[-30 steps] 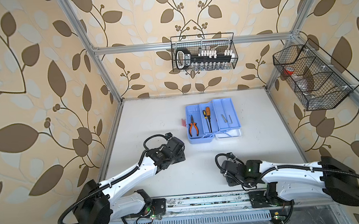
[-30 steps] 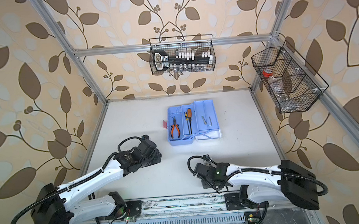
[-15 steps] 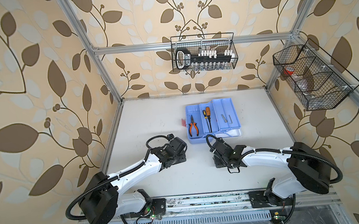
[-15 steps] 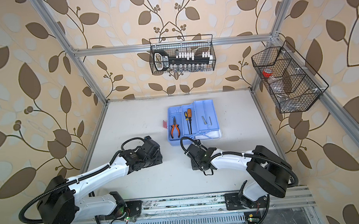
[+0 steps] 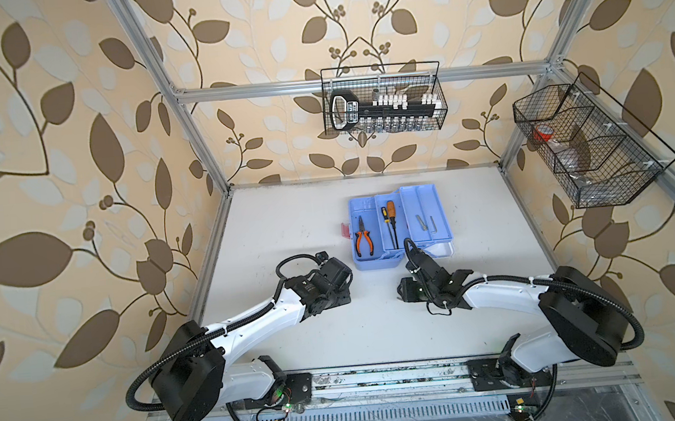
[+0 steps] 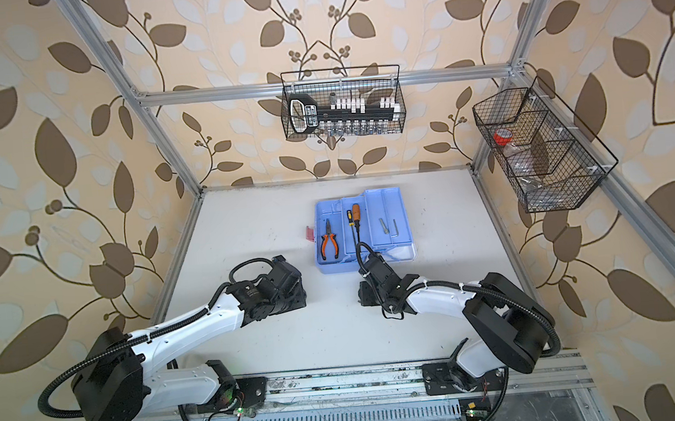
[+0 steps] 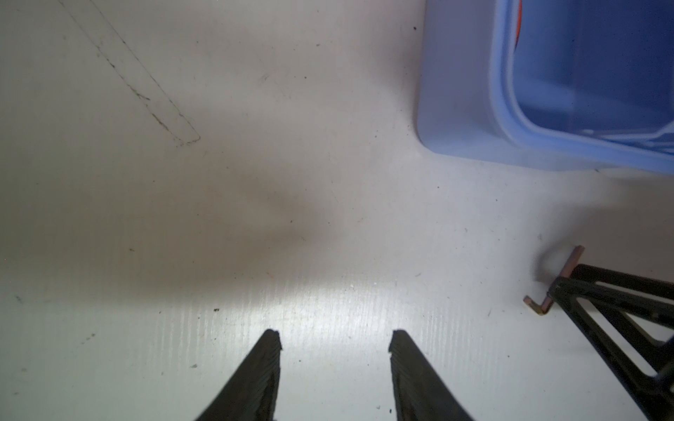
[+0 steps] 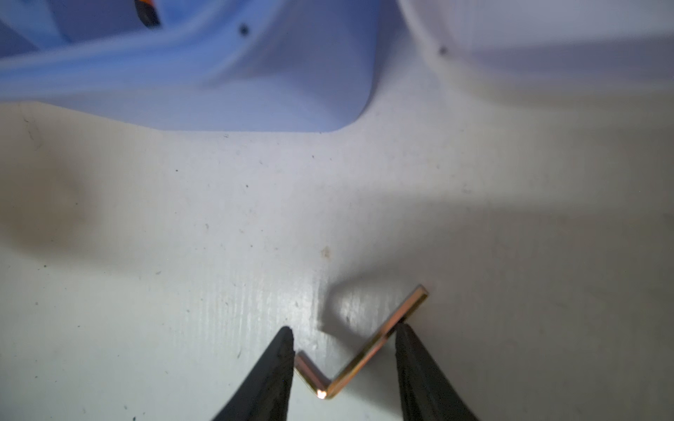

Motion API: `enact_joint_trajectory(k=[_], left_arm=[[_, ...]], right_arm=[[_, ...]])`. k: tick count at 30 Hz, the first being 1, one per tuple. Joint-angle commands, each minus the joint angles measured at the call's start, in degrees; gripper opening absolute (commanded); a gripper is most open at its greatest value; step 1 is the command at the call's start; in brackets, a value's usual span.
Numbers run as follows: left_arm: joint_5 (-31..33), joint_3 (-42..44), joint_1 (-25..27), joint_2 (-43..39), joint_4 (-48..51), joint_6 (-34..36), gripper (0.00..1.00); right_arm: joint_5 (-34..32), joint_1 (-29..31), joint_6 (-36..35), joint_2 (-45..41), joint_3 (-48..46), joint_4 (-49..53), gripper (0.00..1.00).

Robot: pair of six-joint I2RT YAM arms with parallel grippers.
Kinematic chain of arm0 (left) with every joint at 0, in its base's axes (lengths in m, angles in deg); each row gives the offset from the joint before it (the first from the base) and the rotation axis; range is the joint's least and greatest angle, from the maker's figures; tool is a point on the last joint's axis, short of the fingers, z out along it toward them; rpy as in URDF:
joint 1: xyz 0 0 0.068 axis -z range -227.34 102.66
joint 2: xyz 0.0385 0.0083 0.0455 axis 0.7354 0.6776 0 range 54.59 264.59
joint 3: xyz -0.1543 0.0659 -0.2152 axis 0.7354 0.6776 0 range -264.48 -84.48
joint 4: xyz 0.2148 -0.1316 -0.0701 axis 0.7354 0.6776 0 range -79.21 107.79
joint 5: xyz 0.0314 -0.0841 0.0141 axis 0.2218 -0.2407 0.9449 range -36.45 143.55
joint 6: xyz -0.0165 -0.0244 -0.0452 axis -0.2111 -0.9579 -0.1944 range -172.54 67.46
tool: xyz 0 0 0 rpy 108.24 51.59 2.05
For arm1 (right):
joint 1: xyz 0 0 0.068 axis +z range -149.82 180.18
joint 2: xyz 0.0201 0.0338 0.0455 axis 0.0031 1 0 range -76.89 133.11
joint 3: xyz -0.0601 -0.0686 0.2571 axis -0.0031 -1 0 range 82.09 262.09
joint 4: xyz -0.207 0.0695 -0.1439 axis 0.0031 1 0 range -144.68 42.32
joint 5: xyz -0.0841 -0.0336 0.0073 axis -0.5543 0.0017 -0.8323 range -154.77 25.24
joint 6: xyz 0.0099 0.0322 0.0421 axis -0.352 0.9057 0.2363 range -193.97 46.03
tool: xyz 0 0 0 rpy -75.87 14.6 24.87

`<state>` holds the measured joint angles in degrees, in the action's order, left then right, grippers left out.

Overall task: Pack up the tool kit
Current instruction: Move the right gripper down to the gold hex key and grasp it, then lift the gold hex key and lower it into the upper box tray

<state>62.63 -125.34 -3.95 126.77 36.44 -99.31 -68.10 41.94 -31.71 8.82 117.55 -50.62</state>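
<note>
Looking down in a top view, I see the tool kit [image 5: 376, 263] lying open toward the back middle of the table [image 5: 287, 224], not yet closed up. My right arm [image 5: 501, 293] reaches to just in front of it. My left arm [image 5: 253, 314] ends in front of it too, off to the left.

In the left wrist view, my left gripper [image 7: 335, 340] hangs above bare table, its jaws spread and empty, with a corner of the kit beyond.

In the right wrist view, my right gripper [image 8: 344, 335] also has its jaws spread. A small L-shaped key [image 8: 375, 342] lies slantwise between them, touching both but not squarely pinched.

The risk, as I judge it, is that closing now could twist the thin key, flick it away or trap it crooked, so that it slips on the way into the kit. The kit's wall is near, and a low carry could knock it.
</note>
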Motion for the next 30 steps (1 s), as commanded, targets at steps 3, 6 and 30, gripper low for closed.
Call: enact_joint_trajectory(k=[3,6,30], left_arm=[[-0.5,-0.1,-0.6,0.0,-0.5,0.3,0.5],[0.2,0.3,-0.6,-0.7,0.0,0.5,0.5],[0.1,1.1,-1.7,-0.2,-0.7,1.6,0.5]], right_arm=[[2.5,2.1,-0.1,8.6,3.1,8.8,0.39],[0.2,4.4,-1.3,11.4,6.2,12.3,0.34],[-8.0,5.3,-8.4,5.7,9.6,26.9,0.0]])
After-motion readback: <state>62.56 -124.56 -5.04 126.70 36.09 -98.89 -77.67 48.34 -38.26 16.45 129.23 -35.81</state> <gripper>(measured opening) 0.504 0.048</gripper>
